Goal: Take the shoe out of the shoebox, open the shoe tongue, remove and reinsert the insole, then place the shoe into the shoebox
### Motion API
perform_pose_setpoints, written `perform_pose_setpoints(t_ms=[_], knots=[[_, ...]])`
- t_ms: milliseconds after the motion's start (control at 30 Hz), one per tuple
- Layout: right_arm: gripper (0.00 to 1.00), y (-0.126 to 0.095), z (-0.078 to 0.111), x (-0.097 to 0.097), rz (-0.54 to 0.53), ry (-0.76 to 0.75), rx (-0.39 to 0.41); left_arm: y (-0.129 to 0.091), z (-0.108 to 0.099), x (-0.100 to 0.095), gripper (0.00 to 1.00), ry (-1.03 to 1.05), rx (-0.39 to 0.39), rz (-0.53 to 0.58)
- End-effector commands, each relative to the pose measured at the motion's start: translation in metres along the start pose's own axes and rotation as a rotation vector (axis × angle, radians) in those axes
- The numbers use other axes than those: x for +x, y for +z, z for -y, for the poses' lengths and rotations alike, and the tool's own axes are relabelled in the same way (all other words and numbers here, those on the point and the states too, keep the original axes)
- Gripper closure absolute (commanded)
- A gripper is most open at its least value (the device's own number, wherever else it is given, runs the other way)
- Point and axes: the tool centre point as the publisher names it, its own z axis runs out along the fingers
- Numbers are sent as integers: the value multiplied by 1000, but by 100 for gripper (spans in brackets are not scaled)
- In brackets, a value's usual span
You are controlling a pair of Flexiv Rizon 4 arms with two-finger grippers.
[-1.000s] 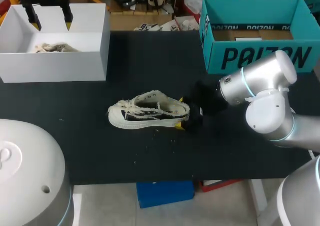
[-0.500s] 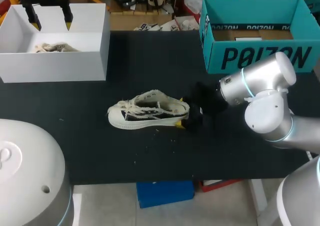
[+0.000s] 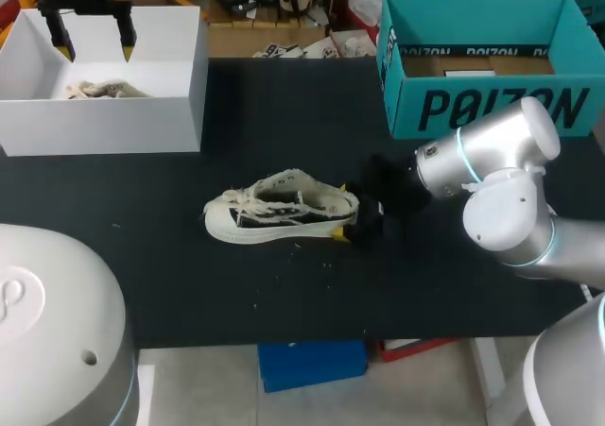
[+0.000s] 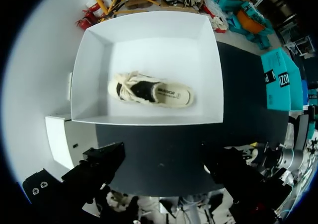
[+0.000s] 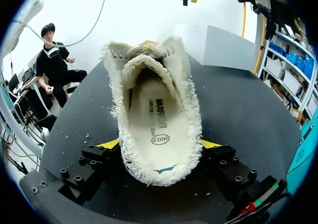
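Observation:
A cream frayed canvas shoe (image 3: 282,209) lies on its sole in the middle of the black table, toe toward my left. My right gripper (image 3: 342,214) is at its heel. In the right wrist view the heel (image 5: 158,134) fills the gap between the fingers, and both yellow tips (image 5: 110,144) press its sides, so the gripper is shut on it. The insole (image 5: 158,119) shows inside the shoe. My left gripper (image 3: 95,39) hangs open over the white box (image 3: 104,124) at the back left, above a second cream shoe (image 4: 151,91) lying inside.
A teal shoebox (image 3: 492,105) stands open at the back right, behind my right arm. Small cream crumbs (image 3: 288,261) lie scattered on the table in front of the shoe. Bare black tabletop (image 3: 284,114) stretches between the two boxes.
My right gripper's fingers have come in against the shoe's heel. The shoe and the left arm have hardly moved.

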Motion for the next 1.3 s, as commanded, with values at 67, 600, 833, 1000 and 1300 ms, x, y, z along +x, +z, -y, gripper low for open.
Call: perform_pose_setpoints(t_ms=[67,600,833,1000,1300], knots=[[100,0,0,-1,-1,2,2,-5,-11,27,0,-69,-66,83],[100,0,0,-1,-1,2,2,-7,-84,99,0,-112,-106,64],[100,0,0,-1,-1,2,2,-7,-84,99,0,-112,-106,64],[100,0,0,-1,-1,2,2,-4,-91,102,0,-82,-48,-14],[100,0,0,-1,-1,2,2,10,-120,168,0,87,-58,-27]])
